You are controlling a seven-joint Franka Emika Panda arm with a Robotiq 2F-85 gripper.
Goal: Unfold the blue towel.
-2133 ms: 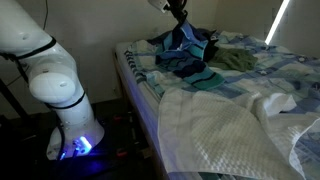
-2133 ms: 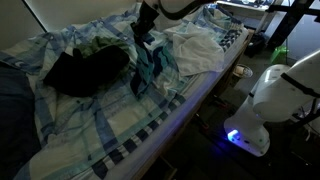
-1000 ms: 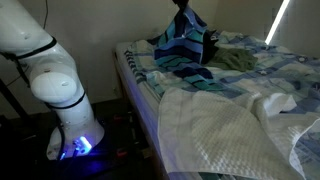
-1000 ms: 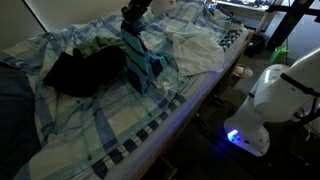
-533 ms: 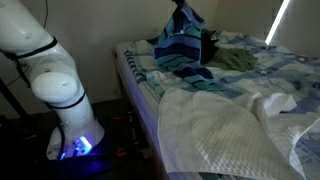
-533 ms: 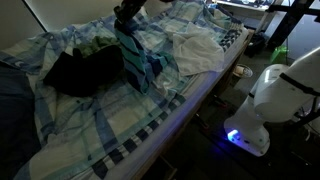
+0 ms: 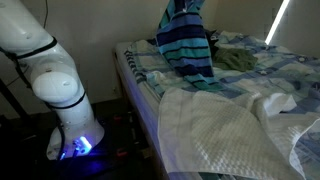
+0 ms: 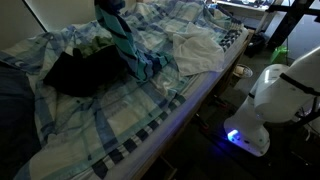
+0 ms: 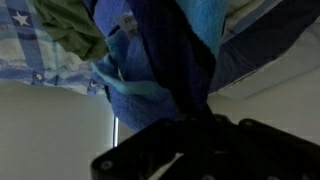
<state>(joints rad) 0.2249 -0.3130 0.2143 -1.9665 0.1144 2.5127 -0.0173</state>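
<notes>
The blue towel (image 7: 187, 50), striped bright blue and navy, hangs in a long drape from the top of the frame, and its lower end rests on the bed. In the other exterior view the blue towel (image 8: 128, 48) trails down from the upper edge onto the sheet. My gripper (image 9: 195, 125) is shut on a dark fold of the towel (image 9: 165, 60) in the wrist view. In both exterior views the gripper is almost entirely above the frame.
A large white waffle blanket (image 7: 225, 125) spills over the near bed corner and shows again as the white blanket (image 8: 195, 45). A dark garment (image 8: 85, 70) and an olive cloth (image 7: 235, 60) lie on the pale blue bedsheet (image 8: 90, 125). The robot base (image 7: 60, 95) stands beside the bed.
The gripper has risen with the towel. The cloth is now stretched longer and hangs higher off the bed, and the gripper has left the top of both exterior views.
</notes>
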